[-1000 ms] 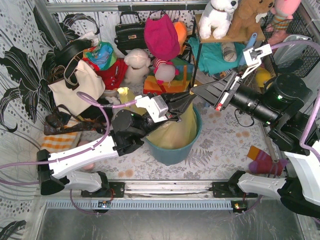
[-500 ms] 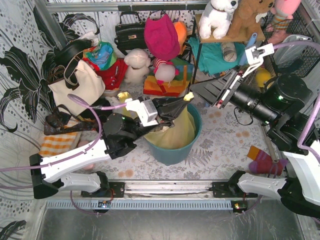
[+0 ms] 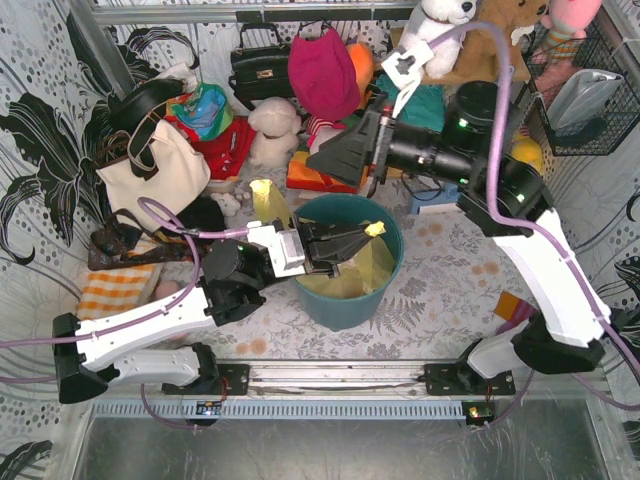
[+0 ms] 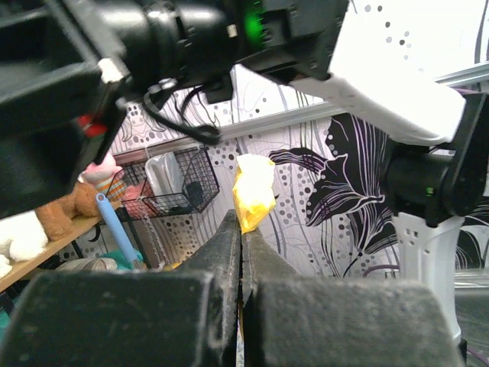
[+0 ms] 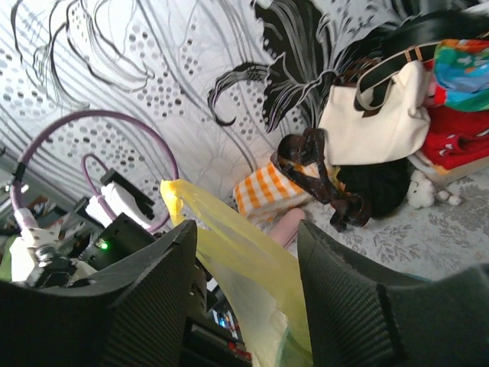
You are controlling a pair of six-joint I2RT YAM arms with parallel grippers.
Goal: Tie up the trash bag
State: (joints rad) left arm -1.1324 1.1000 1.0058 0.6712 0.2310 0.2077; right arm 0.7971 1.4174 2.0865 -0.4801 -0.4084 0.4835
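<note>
The trash bag (image 3: 352, 278) sits in the central bucket (image 3: 340, 312); the left gripper (image 3: 362, 237) pinches one corner (image 4: 254, 189), the right gripper (image 3: 322, 165) hangs open and empty farther back, so pulling now may slip or tear the thin film, leaving the far-left flap (image 3: 264, 200) loose.

No legible text, label or number anywhere.

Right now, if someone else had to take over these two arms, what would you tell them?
Left gripper: shut, pinching one yellow corner of the trash bag over the bucket.
Right gripper: open, holding nothing, raised beyond the bucket's far rim.
Bag: sitting in the teal bucket; its other flap stands free at the bucket's left rim.
Done: one corner gripped.
Left to do: grab the free flap, cross the two, tie them. No knot shows yet.
</note>
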